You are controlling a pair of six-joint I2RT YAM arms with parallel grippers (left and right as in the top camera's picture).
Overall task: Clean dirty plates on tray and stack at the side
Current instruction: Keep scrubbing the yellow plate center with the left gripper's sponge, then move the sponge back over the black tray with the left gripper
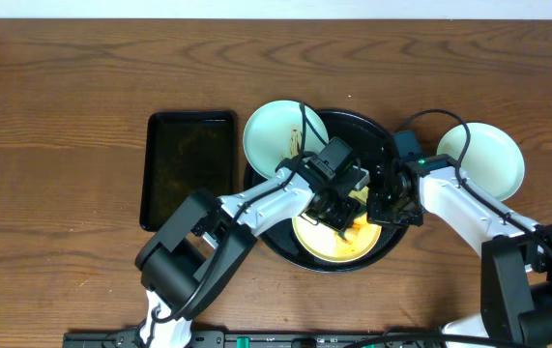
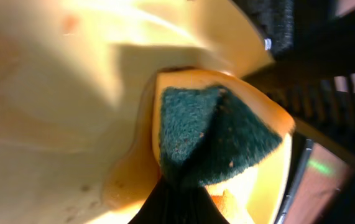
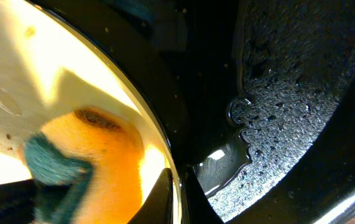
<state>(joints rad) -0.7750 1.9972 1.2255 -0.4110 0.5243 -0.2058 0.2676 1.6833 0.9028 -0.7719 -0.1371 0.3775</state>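
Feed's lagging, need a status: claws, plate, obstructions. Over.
Left claw shut on green-orange scrub sponge, on pale yellow round plastic plate. Right claw pinching its rim. Nothing blocking.

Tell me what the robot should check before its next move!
1. Is the sponge touching the yellow plate: ok.
2. Is the left gripper shut on the sponge: ok.
3. Is the right gripper gripping the plate's rim: cannot tell.
4. Is the yellow plate inside the round black tray: ok.
5. Is the plate free of brown specks: not ok.
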